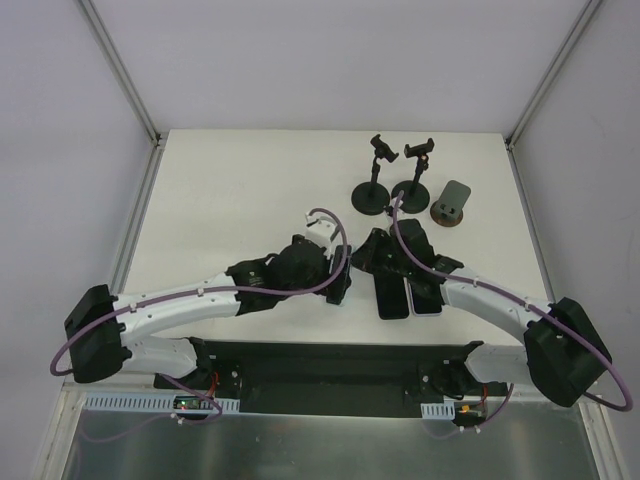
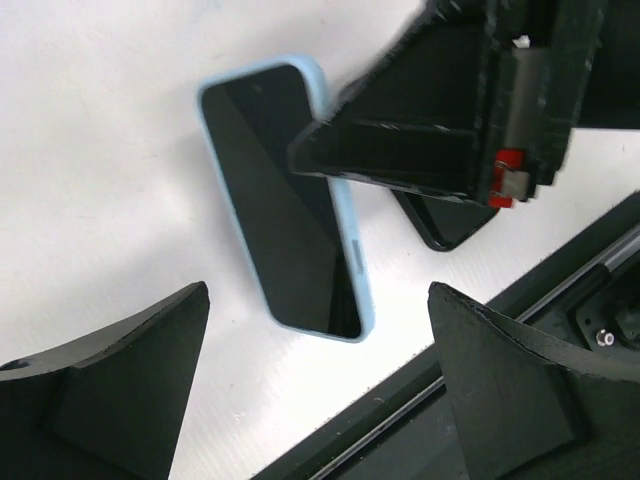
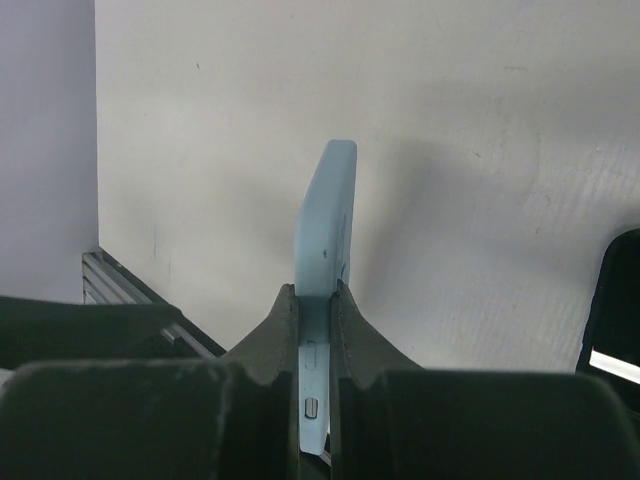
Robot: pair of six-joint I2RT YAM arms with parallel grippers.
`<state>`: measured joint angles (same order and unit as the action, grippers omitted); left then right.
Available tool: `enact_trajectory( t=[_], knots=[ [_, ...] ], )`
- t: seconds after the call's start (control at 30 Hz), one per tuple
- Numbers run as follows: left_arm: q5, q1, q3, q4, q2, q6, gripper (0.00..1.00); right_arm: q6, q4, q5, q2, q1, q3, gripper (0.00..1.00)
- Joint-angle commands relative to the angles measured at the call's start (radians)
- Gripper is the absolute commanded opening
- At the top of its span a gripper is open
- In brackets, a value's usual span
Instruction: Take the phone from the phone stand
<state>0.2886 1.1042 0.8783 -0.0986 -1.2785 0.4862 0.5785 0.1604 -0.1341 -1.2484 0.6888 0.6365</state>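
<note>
Top external view: the phone stand, a second stand beside it and a grey stand all sit at the far side of the table with nothing on them. So the lifting-off step looks done, and the step in hand is the handover from the left end effector to the right. The light-blue phone is held up in the air by the right end effector, just beside a dark phone. The right end effector is at their far ends, and the left end effector is a little to the left of both.

Left wrist view: the left end effector is spread wide and holds nothing. The phone is ahead of its fingers, screen up, and is held tilted above the table. The right end effector reaches over the phone's far end. The dark phone shows partly behind it.

Right wrist view: the right end effector is pinched tight across the thickness of the phone, which runs straight out from between the fingers. The dark phone is at the right edge.

The next move probably calls for the right fingers to set the phone down on the table and let go without dragging it, then back off clear of both phones.
</note>
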Motion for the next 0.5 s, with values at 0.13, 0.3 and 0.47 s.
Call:
enact_trajectory(
  t=[0.13,0.3,0.47],
  knots=[
    [-0.199,-0.257,-0.114,0.013,0.249,0.049,0.94,-0.063,0.080,-0.243,-0.034,-0.058,0.000,0.01],
    [-0.341,-0.513,-0.107,-0.073,0.392,0.020,0.96,-0.088,0.079,-0.305,-0.100,-0.083,0.002,0.01],
    [-0.371,-0.665,-0.004,-0.209,0.449,-0.127,0.98,-0.112,0.073,-0.355,-0.180,-0.097,0.014,0.01]
  ],
)
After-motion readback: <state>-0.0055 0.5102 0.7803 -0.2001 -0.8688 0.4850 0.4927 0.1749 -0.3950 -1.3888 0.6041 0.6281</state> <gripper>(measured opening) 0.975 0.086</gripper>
